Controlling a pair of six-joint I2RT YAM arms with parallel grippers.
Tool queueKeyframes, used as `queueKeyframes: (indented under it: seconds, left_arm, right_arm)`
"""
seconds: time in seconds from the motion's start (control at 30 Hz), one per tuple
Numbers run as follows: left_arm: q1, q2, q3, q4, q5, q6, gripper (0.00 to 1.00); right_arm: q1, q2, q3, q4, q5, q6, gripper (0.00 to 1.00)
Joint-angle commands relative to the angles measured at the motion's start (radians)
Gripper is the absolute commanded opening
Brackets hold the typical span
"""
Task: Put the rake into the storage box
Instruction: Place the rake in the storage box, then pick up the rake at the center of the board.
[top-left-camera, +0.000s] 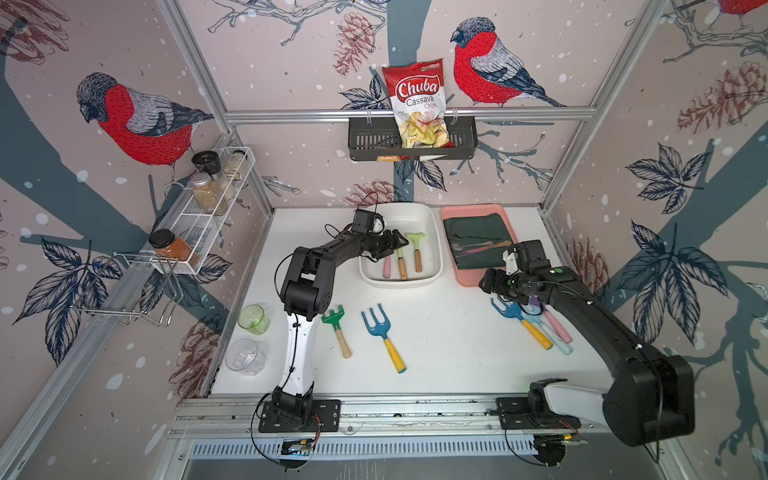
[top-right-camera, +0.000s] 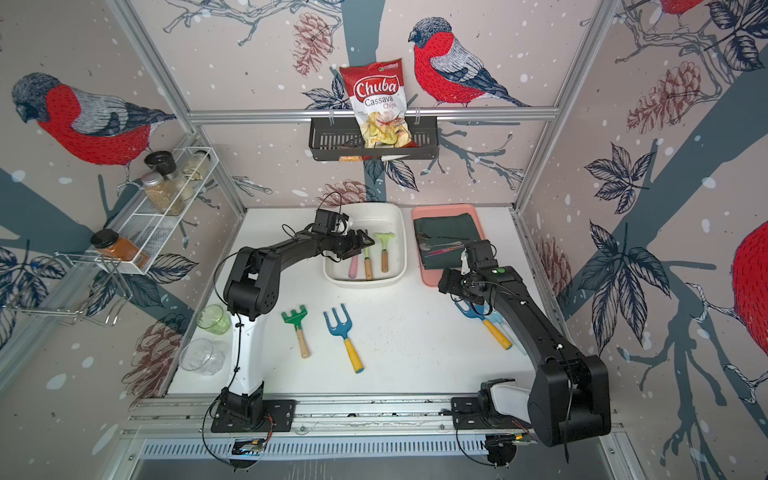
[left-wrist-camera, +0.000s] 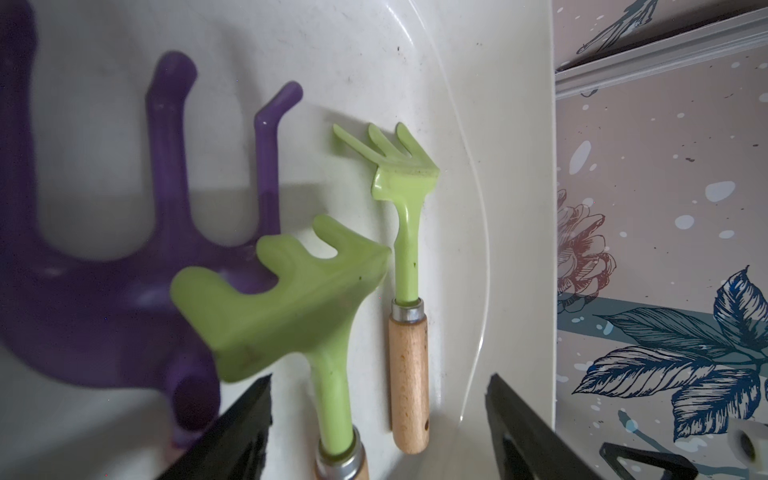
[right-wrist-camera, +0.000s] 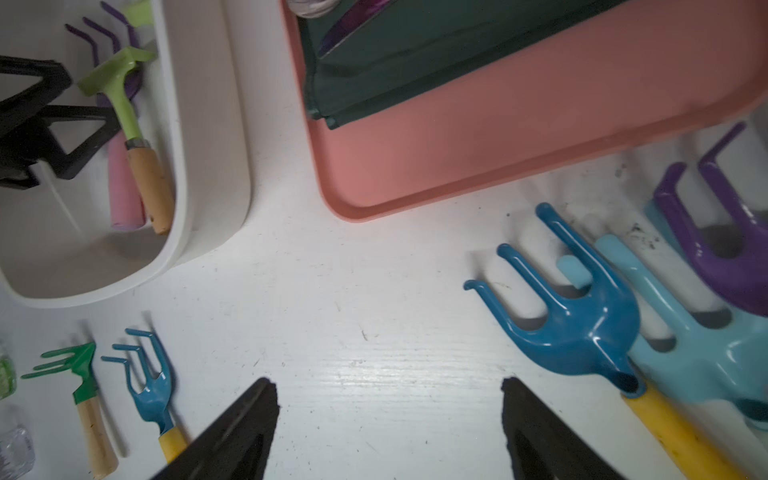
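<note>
The white storage box stands at the back of the table. My left gripper hangs open over it. A light green rake with a wooden handle lies between the spread jaws, and neither finger touches it. Beside it in the box lie a second light green rake and a purple rake with a pink handle. My right gripper is open and empty over bare table, beside a dark blue rake.
A pink tray with dark green cloth sits right of the box. On the table lie a green rake, a blue rake, and light blue and purple rakes. Two cups stand front left.
</note>
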Motion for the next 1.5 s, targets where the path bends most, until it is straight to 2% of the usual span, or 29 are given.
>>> queueKeyframes:
  seconds: [0.0, 0.17, 0.53, 0.73, 1.23, 1.47]
  left_arm:
    - [0.004, -0.029, -0.022, -0.009, -0.011, -0.007, 0.81]
    - [0.0, -0.092, -0.081, 0.032, -0.011, -0.032, 0.81]
    - [-0.016, -0.204, -0.164, 0.078, -0.014, -0.05, 0.82]
    - [-0.016, -0.216, -0.172, 0.086, 0.012, -0.047, 0.82]
    - [-0.016, -0.201, -0.168, 0.107, 0.052, -0.042, 0.82]
    - [-0.016, -0.211, -0.174, 0.113, 0.057, -0.045, 0.82]
  right_arm:
    - [-0.042, 0.019, -0.024, -0.039, 0.084, 0.019, 0.9]
    - [-0.066, 0.003, -0.12, 0.039, 0.122, 0.083, 0.96]
    - [-0.1, -0.001, -0.179, 0.071, 0.264, 0.144, 0.99]
    - [-0.105, 0.034, -0.192, 0.061, 0.28, 0.162, 0.99]
    - [-0.087, 0.089, -0.192, 0.04, 0.214, 0.163, 0.99]
    - [-0.101, 0.091, -0.185, 0.054, 0.283, 0.159, 0.99]
